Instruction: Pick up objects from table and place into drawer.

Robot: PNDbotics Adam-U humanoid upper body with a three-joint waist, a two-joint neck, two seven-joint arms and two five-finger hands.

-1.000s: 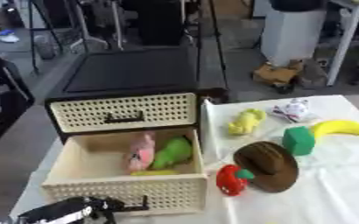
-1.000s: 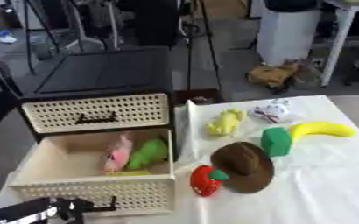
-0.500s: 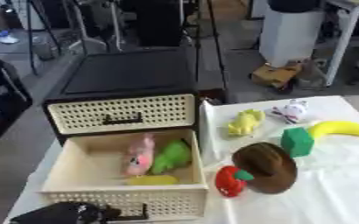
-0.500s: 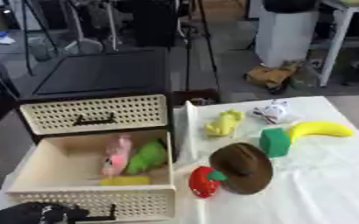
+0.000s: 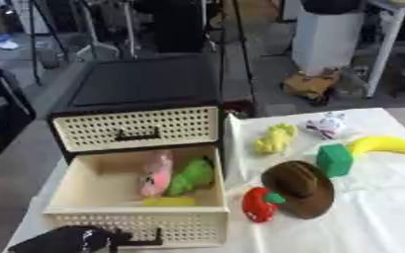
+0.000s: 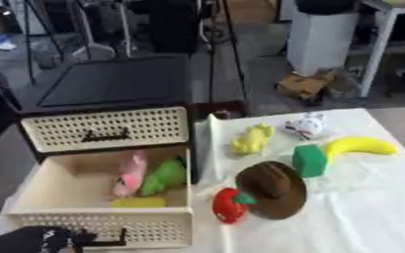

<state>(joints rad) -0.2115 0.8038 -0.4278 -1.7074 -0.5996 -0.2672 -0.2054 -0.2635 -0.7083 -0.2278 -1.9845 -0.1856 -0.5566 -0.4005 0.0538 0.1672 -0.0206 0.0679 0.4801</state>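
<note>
Hanging low at the near left corner, the robot's left hand (image 5: 72, 239) is a dark shape just in front of the open drawer (image 5: 135, 227); whether its fingers are curled or straight I cannot tell. It sits right beside the black handle on the drawer's cream lattice front.

Just beyond the hand, inside the drawer, lie three things — a pink toy (image 5: 157, 173) and a green toy (image 5: 191, 176) side by side, and a flat yellow piece (image 5: 168, 201) nearer the front wall. Further back from the hand, above the open drawer, is the closed upper drawer (image 5: 137, 128) of the black cabinet (image 5: 145, 85).

To the right of the hand, across the white-clothed tabletop (image 5: 370, 217), the loose objects lie: a red strawberry-like toy (image 5: 258, 205) touching a brown hat-shaped object (image 5: 299, 188), nearest to the drawer's right wall. Beyond those, further from the hand, a pale yellow toy (image 5: 276, 138), a green block (image 5: 334, 160) and a small white and red item (image 5: 329, 124). Farthest right, well apart from the hand, lies a yellow banana (image 5: 385, 145) — its stem end close to the green block.

The right hand shows in neither view.
</note>
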